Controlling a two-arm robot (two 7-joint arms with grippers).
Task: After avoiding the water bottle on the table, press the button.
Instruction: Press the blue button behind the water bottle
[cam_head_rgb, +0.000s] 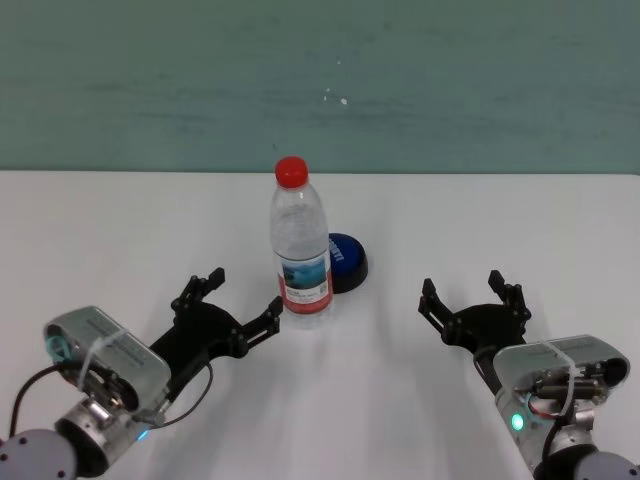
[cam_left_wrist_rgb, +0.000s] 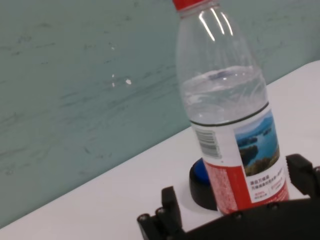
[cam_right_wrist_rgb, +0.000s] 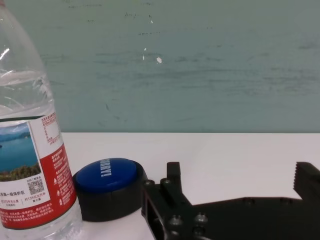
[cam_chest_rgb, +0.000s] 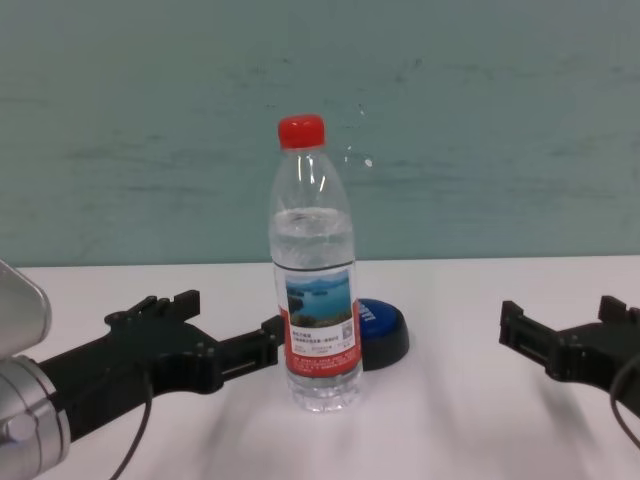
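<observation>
A water bottle (cam_head_rgb: 300, 240) stands upright near the middle of the white table (cam_head_rgb: 520, 220), and the blue button (cam_head_rgb: 346, 260) sits directly behind it and slightly toward the robot's right, its near-left edge hidden by the bottle's base in the head view; whether they touch cannot be told. The left gripper (cam_head_rgb: 230, 300) hovers low above the table with its jaws spread apart, holding nothing, 1 fingertip (cam_head_rgb: 272, 310) just beside the bottle's labelled base. From that side the bottle stands squarely between the gripper and the button, as the left wrist view confirms. The right gripper (cam_head_rgb: 472, 298) hovers further off on the other side, also spread open and empty, and well apart from both objects. Its wrist camera sees the button's blue dome in full, with the bottle off to the side. The right arm looks to have the unobstructed line: the button lies ahead and inward of it, toward the robot's left, with bare tabletop between. The left arm, though nearer, would likely have to go over or around the tall bottle.
</observation>
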